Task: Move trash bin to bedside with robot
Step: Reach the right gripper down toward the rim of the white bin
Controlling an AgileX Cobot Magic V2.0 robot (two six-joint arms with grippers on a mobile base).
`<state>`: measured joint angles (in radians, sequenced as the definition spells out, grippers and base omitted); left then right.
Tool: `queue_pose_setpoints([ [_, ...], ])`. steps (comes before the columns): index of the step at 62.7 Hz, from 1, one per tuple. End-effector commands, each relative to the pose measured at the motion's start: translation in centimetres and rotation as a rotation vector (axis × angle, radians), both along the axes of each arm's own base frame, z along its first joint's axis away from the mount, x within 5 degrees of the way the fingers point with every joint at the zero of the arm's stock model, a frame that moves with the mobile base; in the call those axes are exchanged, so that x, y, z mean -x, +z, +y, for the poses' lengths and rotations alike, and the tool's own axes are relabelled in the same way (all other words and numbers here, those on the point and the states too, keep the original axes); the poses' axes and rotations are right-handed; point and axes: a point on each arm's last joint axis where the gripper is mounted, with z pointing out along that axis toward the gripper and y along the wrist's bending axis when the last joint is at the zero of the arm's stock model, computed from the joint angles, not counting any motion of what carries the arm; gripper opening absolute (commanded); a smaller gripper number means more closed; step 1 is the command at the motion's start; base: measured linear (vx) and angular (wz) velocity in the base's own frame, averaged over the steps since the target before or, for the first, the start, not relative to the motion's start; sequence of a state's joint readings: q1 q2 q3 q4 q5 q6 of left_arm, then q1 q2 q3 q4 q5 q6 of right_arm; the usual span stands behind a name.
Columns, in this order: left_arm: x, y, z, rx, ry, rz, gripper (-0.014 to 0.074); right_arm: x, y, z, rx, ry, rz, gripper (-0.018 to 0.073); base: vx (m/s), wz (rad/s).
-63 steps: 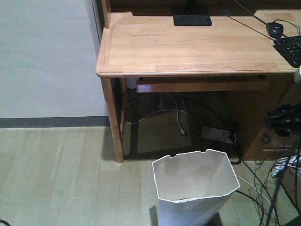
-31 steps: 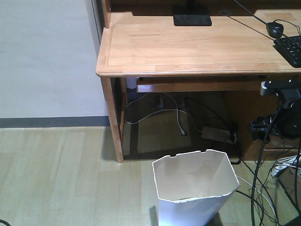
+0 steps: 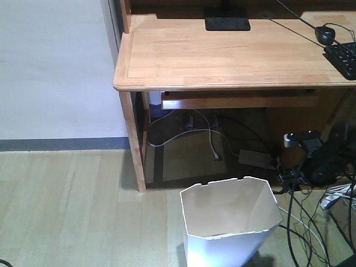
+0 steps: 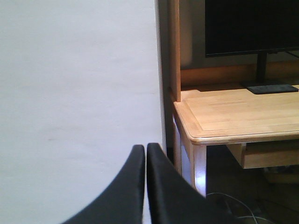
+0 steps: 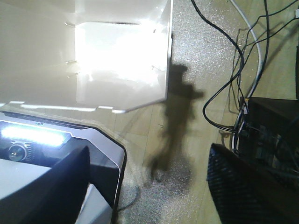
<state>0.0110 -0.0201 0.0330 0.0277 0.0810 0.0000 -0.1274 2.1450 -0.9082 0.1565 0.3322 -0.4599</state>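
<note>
White thin-walled trash bin (image 3: 231, 222), angular notched rim, stands on plank floor (image 3: 67, 206) near the wooden desk (image 3: 222, 53). Left gripper (image 4: 145, 148): smooth black fingers pressed together, empty. Right gripper (image 5: 149, 154): spread wide, empty.

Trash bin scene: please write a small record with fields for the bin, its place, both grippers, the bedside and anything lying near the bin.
bin: trash bin, white, upright, no contents visible
place: on the floor, in front of the desk, right of its left leg
left gripper: shut, holding nothing, facing the wall
right gripper: open, over the floor beside the bin, not touching it
bedside: not in view
near the bin: cables on the floor to its right
</note>
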Motion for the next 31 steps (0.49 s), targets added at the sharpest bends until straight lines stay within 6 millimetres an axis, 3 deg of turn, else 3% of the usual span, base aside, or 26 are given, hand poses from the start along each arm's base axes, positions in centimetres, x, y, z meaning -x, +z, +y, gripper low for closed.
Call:
queue_pose_setpoints([
  [1, 0.0, 0.3, -0.1, 0.022, -0.009, -0.070, -0.0006, -2.1, -0.8, -0.4, 0.013, 0.011, -0.055, 0.0494, 0.00, 0.00],
  [31, 0.0, 0.3, -0.1, 0.022, -0.009, -0.070, -0.0006, -7.8, -11.8, -1.2, 0.013, 0.088, 0.012, 0.0494, 0.00, 0.00],
])
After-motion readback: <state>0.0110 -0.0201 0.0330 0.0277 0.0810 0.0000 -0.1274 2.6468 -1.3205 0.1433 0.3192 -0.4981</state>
